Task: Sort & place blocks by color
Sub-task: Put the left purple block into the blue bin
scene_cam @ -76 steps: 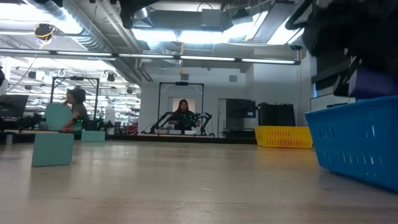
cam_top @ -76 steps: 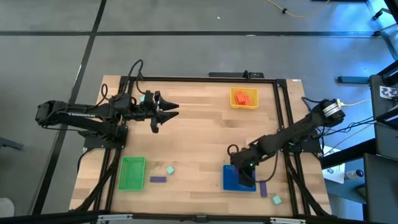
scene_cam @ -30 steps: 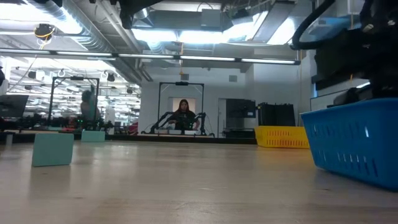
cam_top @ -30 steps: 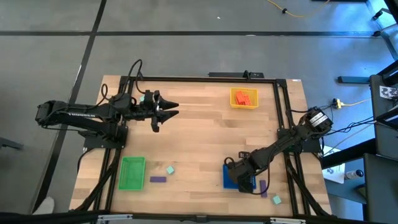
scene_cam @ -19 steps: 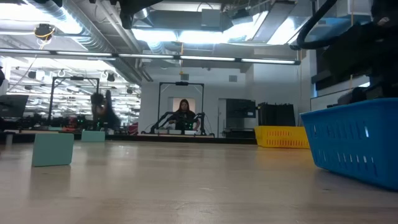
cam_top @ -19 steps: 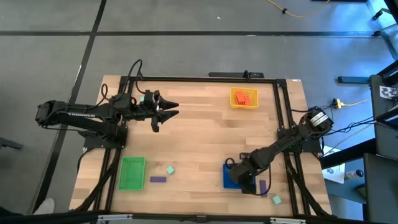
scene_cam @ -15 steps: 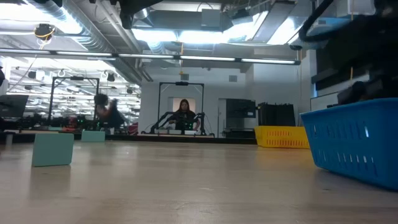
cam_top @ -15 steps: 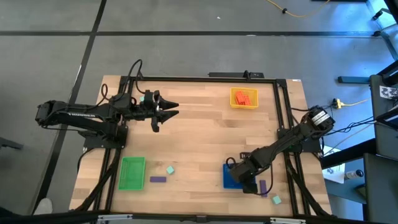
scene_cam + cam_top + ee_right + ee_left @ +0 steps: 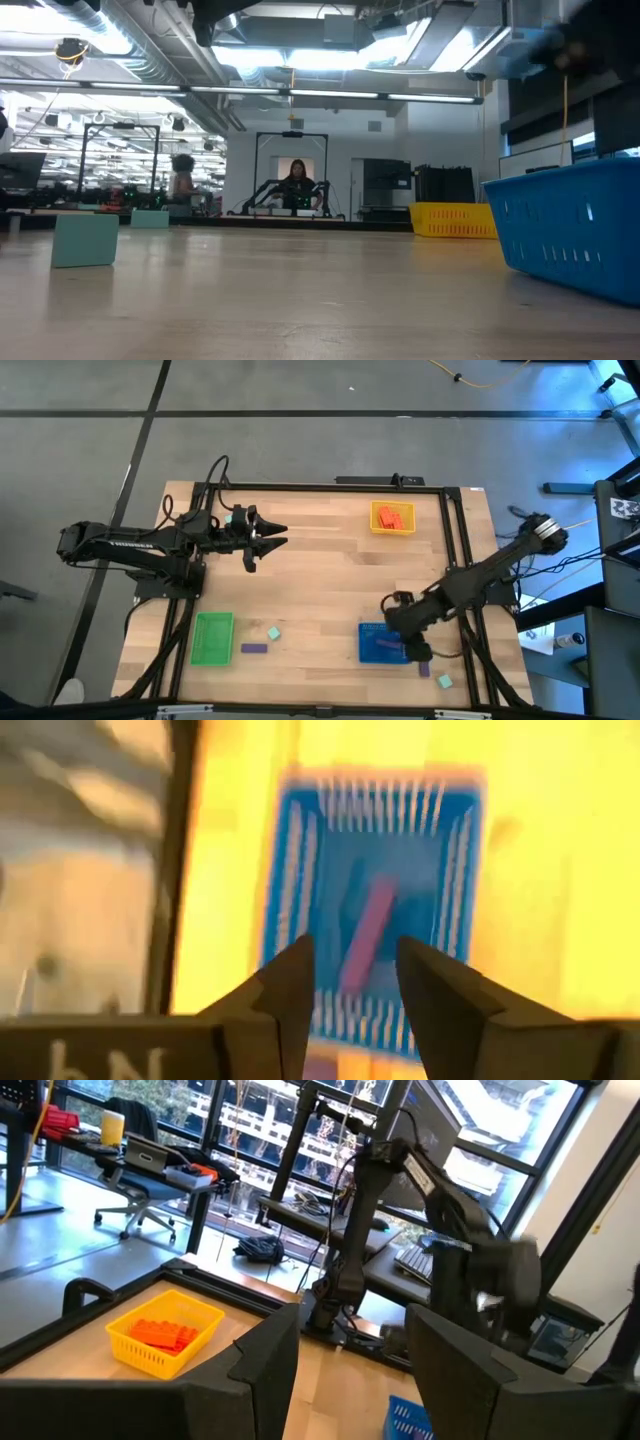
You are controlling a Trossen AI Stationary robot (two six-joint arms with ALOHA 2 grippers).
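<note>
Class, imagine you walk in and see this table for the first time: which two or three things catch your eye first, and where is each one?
The right gripper hangs open over the blue tray at the table's near right edge, and a purple block lies inside that tray. The yellow tray at the far right holds orange-red blocks. The green tray sits at the near left, with a purple bar and a mint block loose beside it.

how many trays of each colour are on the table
yellow slotted plastic tray: 1
green slotted plastic tray: 1
blue slotted plastic tray: 1
total: 3
</note>
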